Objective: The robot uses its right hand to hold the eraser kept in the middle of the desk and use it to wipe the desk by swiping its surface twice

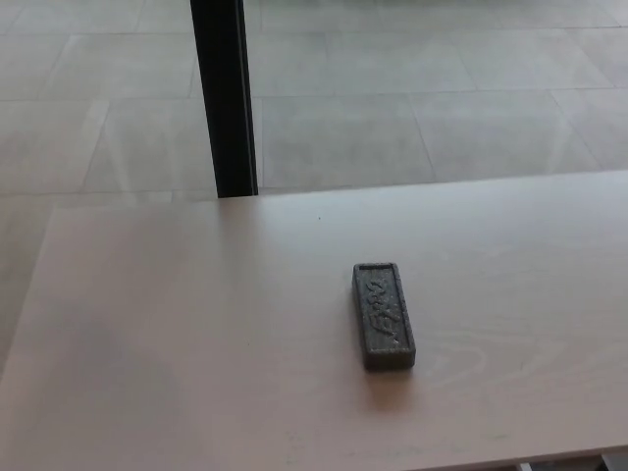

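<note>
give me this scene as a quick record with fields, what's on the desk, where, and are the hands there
surface: light wooden desk
object: dark grey eraser, rectangular block
object position: lying flat near the middle of the desk, slightly to picture right, long side running away from the camera
object contact: nothing touching it
left hand: not in view
right hand: not in view
background: tiled floor beyond the desk's far edge, with a black post standing upright behind it
task state: eraser not yet picked up
</note>
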Tool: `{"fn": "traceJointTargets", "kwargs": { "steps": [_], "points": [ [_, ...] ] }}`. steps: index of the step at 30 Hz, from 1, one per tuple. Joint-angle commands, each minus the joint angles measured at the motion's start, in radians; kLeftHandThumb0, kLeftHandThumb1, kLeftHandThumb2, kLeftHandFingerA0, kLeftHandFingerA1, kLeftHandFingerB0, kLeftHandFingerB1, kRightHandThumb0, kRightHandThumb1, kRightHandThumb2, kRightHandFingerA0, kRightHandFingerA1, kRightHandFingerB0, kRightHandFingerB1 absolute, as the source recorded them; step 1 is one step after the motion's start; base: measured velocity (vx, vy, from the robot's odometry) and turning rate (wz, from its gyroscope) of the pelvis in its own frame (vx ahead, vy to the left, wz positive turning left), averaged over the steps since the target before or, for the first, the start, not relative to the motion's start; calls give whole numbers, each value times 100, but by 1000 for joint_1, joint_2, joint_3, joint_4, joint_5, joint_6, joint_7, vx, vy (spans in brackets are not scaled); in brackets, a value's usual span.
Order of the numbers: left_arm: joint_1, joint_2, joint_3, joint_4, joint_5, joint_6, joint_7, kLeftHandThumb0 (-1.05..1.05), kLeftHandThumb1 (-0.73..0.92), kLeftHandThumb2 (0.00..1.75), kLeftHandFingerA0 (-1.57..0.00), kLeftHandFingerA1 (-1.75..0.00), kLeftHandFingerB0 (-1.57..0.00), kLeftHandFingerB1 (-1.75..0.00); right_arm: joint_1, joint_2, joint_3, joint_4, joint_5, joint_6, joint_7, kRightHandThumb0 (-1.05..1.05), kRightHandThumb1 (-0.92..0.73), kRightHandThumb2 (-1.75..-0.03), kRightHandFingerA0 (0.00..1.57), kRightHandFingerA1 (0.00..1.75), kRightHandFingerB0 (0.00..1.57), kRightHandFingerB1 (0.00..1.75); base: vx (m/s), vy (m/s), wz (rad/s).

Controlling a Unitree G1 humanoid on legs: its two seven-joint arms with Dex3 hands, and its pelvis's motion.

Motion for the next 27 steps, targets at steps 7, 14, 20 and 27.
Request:
{"fn": "traceJointTargets", "kwargs": {
  "steps": [7,14,20,27],
  "points": [
    [-49,62,156,89,-131,21,-5,-58,76,63,-79,-66,-65,-54,-264,-199,-330,-191,269,5,-117,-52,-72,-61,55,50,33,36,0,0,0],
    [-53,57,174,99,-136,5,-18,-57,76,63,-76,-66,-61,-55,-472,-230,-210,-451,195,114,-149,-65,-57,-96,51,66,28,51,0,0,0],
    [-60,61,165,99,-131,9,-1,-56,76,62,-79,-66,-68,-55,-610,-110,23,-815,120,322,-249,-24,-69,-62,67,57,53,46,0,0,0],
    [-75,67,156,100,-129,25,-9,-58,80,64,-77,-61,-65,-52,-719,-11,224,-861,148,287,-119,-5,-41,-122,98,123,101,112,0,0,0]
  ]
}}
